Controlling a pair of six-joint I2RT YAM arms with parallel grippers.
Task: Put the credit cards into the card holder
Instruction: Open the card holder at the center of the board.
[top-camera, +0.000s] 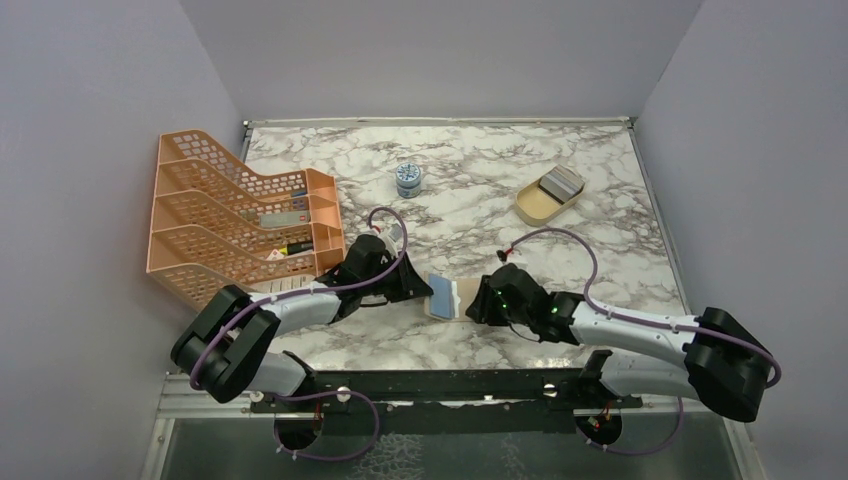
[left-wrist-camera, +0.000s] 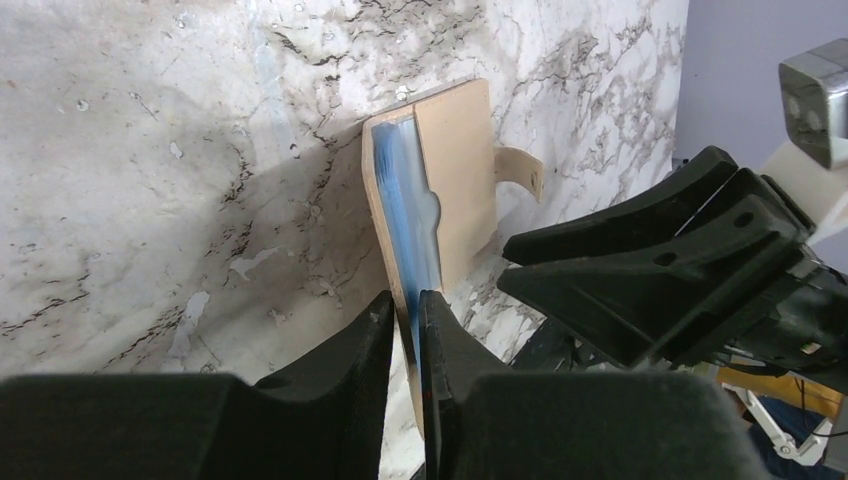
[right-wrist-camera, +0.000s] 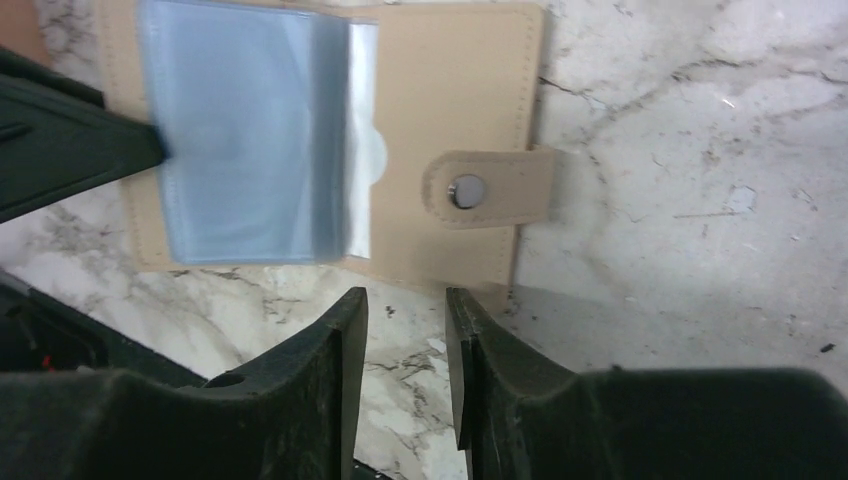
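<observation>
The left pincer (left-wrist-camera: 407, 298) gripped the blue edge of the open card holder (left-wrist-camera: 460, 180) on the counter (left-wrist-camera: 150, 150). The right pincer (right-wrist-camera: 405, 295), slightly parted and empty, sat just beside it.

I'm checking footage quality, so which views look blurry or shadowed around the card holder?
Top external: evenly lit, card holder sharp but small. Left wrist: a dark shadow lies on the marble table just left of it. Right wrist: blue pockets smeared and soft, snap tab crisp.
</observation>
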